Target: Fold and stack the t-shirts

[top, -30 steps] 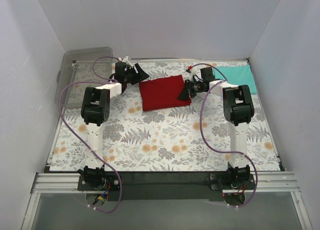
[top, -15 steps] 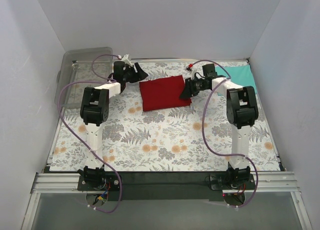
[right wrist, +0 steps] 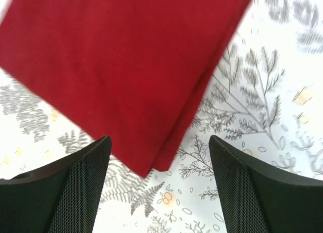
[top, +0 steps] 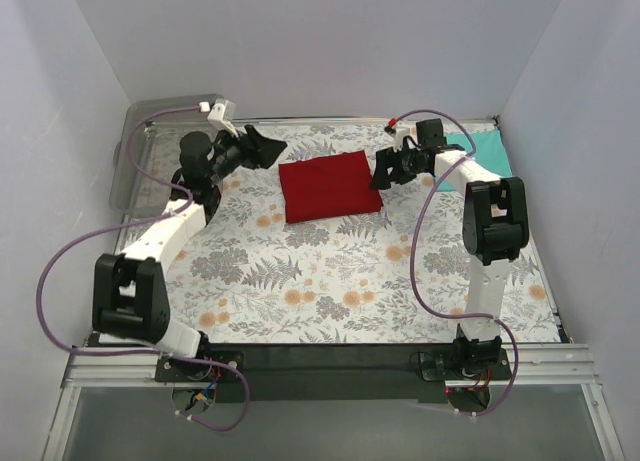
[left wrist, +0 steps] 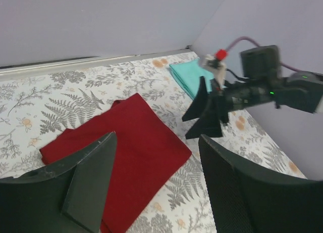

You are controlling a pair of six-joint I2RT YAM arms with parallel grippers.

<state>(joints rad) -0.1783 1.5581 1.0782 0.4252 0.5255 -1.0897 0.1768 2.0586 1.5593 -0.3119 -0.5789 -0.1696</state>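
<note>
The deep red t-shirt [top: 330, 186] lies folded into a flat rectangle on the floral table, toward the back. It also shows in the left wrist view [left wrist: 118, 142] and the right wrist view [right wrist: 126, 61]. The teal t-shirt [top: 488, 153] lies folded at the back right, partly behind the right arm, and its corner [left wrist: 189, 75] appears in the left wrist view. My left gripper [top: 268, 147] hovers open high above the table, well clear of the red shirt. My right gripper [top: 381, 171] stands open beside the red shirt's right edge, holding nothing. The red shirt's corner lies below and between its fingers [right wrist: 86, 182].
A clear plastic bin [top: 150, 146] sits at the back left corner, behind the left arm. White walls close in the table on three sides. The floral cloth [top: 330, 281] covers the table in front of the shirts.
My right gripper has opened, let go of the red shirt's right edge and drawn back a little. My left arm has swung out to the left, its gripper lifting off the shirt's corner.
</note>
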